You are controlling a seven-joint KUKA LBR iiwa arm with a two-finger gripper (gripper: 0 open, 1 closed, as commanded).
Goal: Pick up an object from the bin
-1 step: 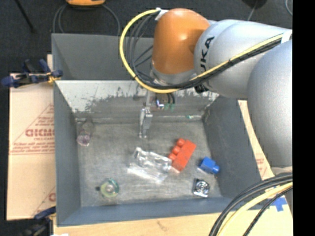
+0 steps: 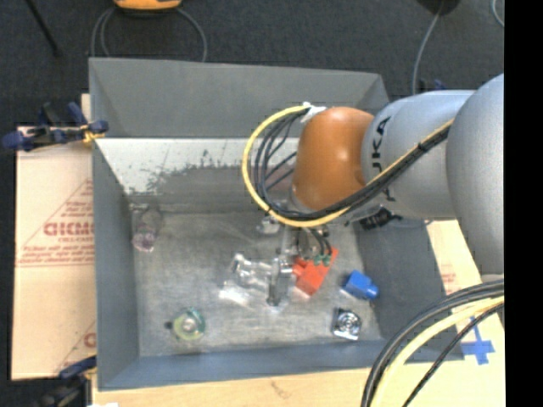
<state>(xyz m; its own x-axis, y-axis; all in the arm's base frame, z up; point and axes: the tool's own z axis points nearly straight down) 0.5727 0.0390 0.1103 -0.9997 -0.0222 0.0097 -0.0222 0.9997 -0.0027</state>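
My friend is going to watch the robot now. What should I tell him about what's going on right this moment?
End effector: low over the middle of the bin. Whether it is open or shut cannot be told.
Nearest things: a clear crinkly thing on the side toward the view's left, and a red block on the other side.
Farther off: a blue piece, a silver round thing, a greenish round thing and a clear cup.
Done: the arm is down in the bin.
Left: nothing looks lifted yet, so it needs to grip one thing and raise it out.
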